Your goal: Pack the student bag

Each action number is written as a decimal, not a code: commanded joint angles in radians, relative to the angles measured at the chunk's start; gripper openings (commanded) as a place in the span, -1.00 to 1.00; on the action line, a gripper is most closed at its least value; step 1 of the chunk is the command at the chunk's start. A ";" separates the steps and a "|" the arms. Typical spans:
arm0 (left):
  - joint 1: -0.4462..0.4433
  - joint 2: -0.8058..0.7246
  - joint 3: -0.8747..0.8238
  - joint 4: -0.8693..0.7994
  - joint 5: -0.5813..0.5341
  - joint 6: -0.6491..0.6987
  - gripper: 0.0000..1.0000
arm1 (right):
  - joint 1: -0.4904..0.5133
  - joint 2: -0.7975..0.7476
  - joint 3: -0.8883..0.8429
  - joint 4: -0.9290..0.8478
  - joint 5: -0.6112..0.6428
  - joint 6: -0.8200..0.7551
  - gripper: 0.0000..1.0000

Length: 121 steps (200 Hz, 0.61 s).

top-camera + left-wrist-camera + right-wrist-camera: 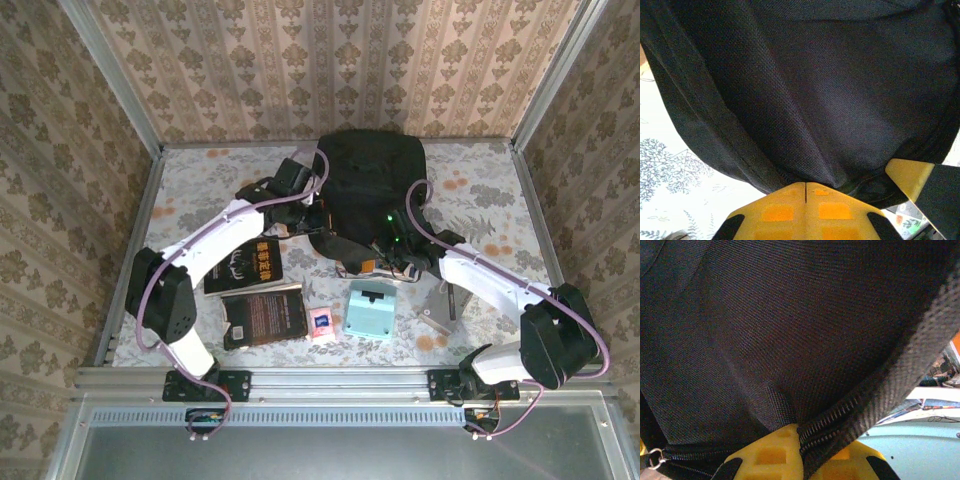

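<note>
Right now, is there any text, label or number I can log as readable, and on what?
Nothing reads clearly.
Upper dark book: orange cover characters, too blurred to read.
Lower dark book: lines of pale print, too small.
Pink card, teal box, student bag: no lettering visible.

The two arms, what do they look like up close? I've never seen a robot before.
The left arm and right arm both have white links between chunky black joints. A lilac cable loops along each one. Small green lights glow near the right wrist. The fingers are yellow plastic with orange recessed squares and black corner pieces.
</note>
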 commanded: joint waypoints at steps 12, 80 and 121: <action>0.057 0.042 0.082 -0.074 -0.106 0.098 -1.00 | -0.006 -0.007 0.008 -0.147 0.103 -0.102 -1.00; 0.043 0.000 0.084 -0.015 -0.030 0.090 -1.00 | -0.039 -0.007 0.053 -0.010 -0.010 -0.308 -1.00; 0.004 -0.042 0.185 -0.032 -0.041 0.097 -1.00 | -0.057 0.006 0.119 0.145 -0.083 -0.309 -1.00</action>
